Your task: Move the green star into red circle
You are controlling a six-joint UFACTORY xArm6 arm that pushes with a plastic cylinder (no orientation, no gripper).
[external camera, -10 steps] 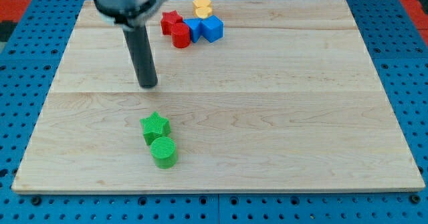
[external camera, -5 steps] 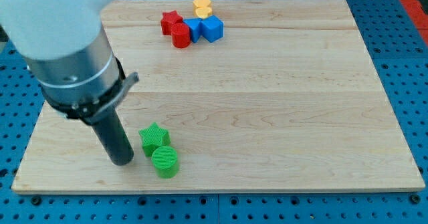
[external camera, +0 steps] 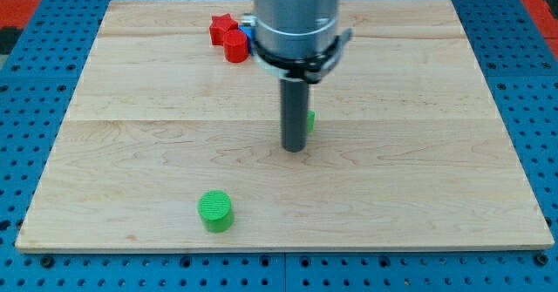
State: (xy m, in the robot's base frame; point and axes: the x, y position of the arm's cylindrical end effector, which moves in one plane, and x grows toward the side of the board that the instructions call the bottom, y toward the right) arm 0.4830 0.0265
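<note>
The green star (external camera: 310, 120) shows only as a sliver right behind my rod near the board's middle; the rest is hidden. My tip (external camera: 295, 147) rests on the board just in front of it, touching or nearly so. The red circle, a red cylinder block (external camera: 235, 46), stands at the view's top left of centre, beside a red star (external camera: 222, 27). The arm's body hides what lies to the right of them.
A green cylinder (external camera: 214, 211) stands alone near the view's bottom, left of centre. A blue block (external camera: 248, 33) peeks out beside the red cylinder, mostly hidden by the arm. The wooden board (external camera: 436, 152) lies on a blue perforated table.
My tip swept from the view's lower left up and right to the board's middle. The green star went with it, away from the green cylinder, which stayed put.
</note>
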